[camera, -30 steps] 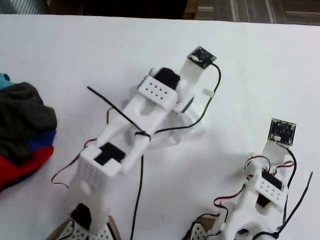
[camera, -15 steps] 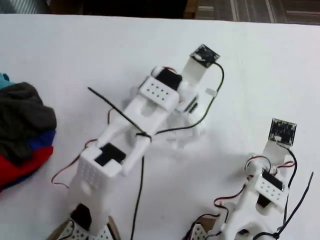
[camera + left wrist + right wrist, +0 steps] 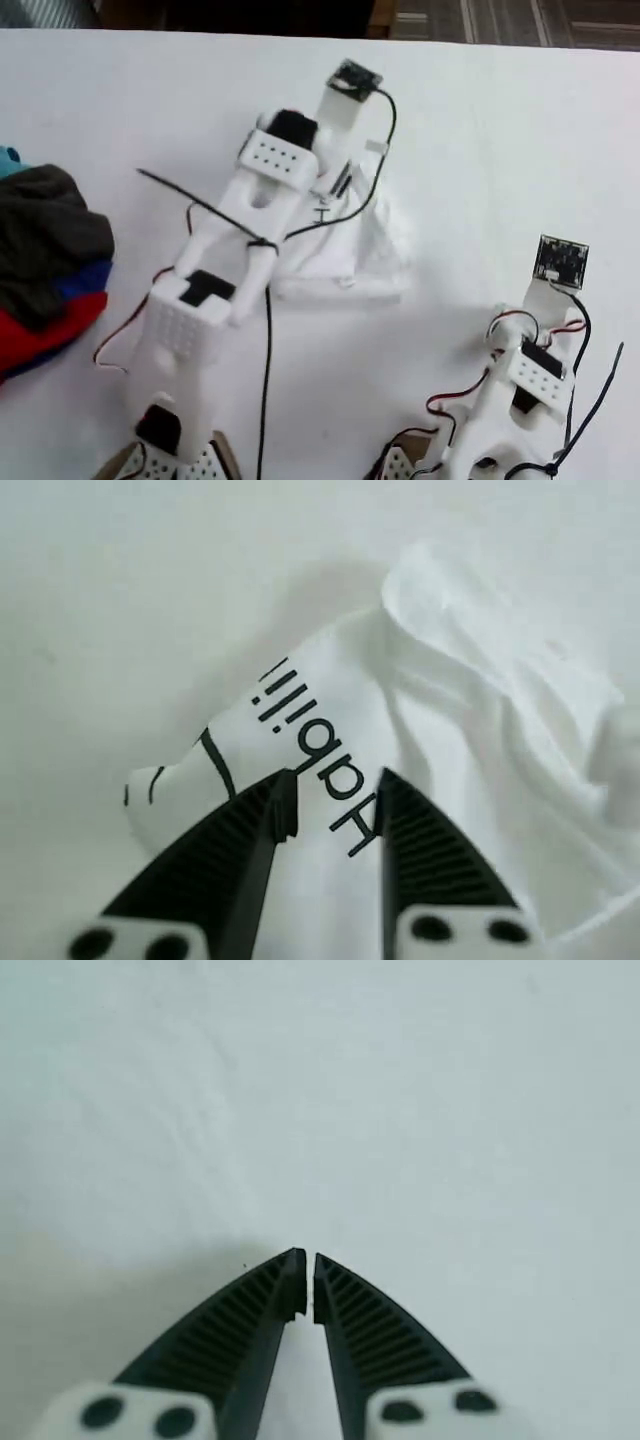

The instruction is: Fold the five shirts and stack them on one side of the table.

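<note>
A crumpled white shirt (image 3: 352,253) with black print lies in the middle of the white table (image 3: 520,130). My left gripper (image 3: 337,790) is partly open above the white shirt (image 3: 330,720), with nothing between the black ribbed fingers (image 3: 260,830). In the high view the left arm (image 3: 230,250) stretches diagonally over that shirt's left part. A pile of shirts (image 3: 45,265) in dark grey, blue, red and teal sits at the table's left edge. My right gripper (image 3: 308,1260) is shut on nothing, just above bare table; its arm (image 3: 535,375) is at the near right.
Black cables and red wires trail from both arms. The table's far edge runs along the top of the high view, with dark floor beyond. Bare white surface lies to the right and far side of the white shirt.
The left arm has swung toward the far left with its gripper empty over the white shirt, and the shirt has stretched out from under it. The right arm has stayed put.
</note>
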You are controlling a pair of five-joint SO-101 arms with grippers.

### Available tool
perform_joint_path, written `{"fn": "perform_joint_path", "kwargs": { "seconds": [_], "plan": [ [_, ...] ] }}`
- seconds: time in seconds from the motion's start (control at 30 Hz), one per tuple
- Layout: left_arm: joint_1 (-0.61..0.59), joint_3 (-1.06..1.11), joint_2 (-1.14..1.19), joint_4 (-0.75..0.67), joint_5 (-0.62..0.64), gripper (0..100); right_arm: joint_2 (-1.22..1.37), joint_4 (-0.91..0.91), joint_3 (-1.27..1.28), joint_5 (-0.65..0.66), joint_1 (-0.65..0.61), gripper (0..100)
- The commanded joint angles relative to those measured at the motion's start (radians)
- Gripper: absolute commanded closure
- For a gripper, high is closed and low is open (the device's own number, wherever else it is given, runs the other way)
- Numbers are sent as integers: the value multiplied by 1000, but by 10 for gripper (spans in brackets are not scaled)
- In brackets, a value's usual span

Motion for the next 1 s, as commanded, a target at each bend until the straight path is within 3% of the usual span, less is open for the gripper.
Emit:
{"fn": "perform_joint_path", "kwargs": {
  "seconds": [0.0, 0.33, 0.6, 0.97],
  "plan": [
    [38, -35, 23, -5, 0, 959, -22, -16, 0, -5, -4, 974],
    [175, -35, 0, 17, 3, 974, -22, -16, 0, -5, 1, 974],
    [224, -35, 66, 28, 5, 974, -22, -16, 0, -5, 2, 975],
    [296, -33, -41, 109, 5, 974, -22, -16, 0, -5, 2, 975]
  ]
}}
